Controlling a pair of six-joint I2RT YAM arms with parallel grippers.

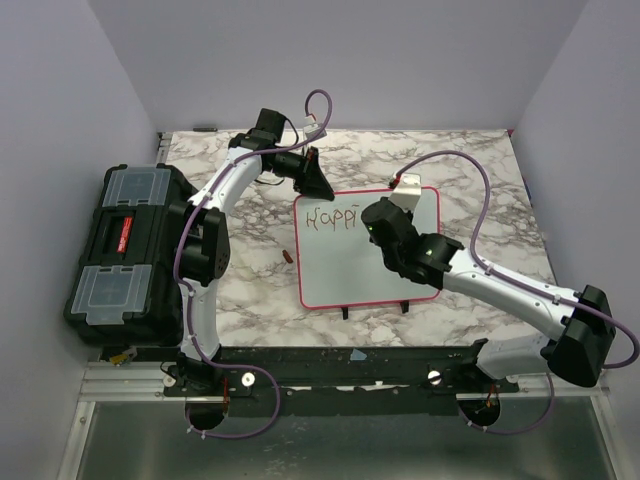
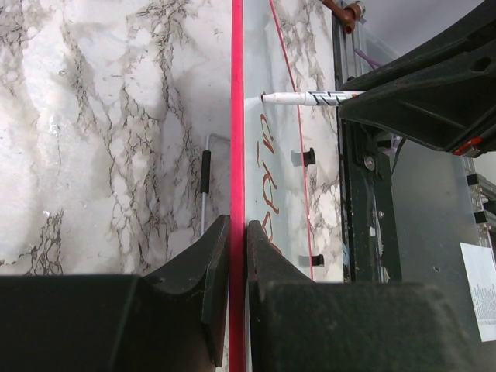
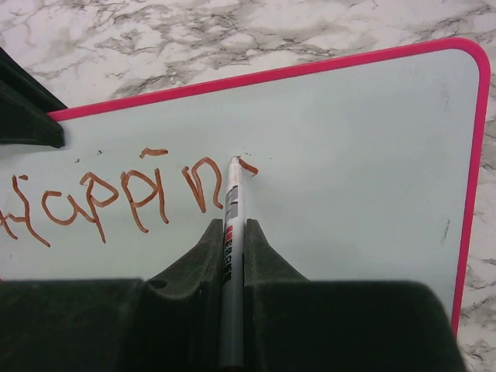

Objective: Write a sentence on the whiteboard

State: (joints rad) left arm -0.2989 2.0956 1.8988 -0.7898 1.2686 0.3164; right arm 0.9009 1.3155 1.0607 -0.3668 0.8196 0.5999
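Observation:
The whiteboard (image 1: 345, 265) with a pink-red frame stands tilted on the marble table. The sentence (image 1: 330, 221) reads "Happin" in red-brown letters, clearest in the right wrist view (image 3: 116, 198). My right gripper (image 3: 232, 232) is shut on a white marker (image 3: 231, 248) whose tip touches the board (image 3: 364, 178) just right of the "n". In the top view this gripper (image 1: 385, 222) is over the board's upper middle. My left gripper (image 2: 237, 232) is shut on the whiteboard's frame (image 2: 236, 116) at the far left corner (image 1: 312, 185). The marker (image 2: 310, 98) also shows in the left wrist view.
A black toolbox (image 1: 125, 255) with clear lid compartments stands at the left. A small red marker cap (image 1: 287, 257) lies on the table left of the board. Two black feet (image 1: 375, 310) stick out at the board's near edge. Purple walls surround the table.

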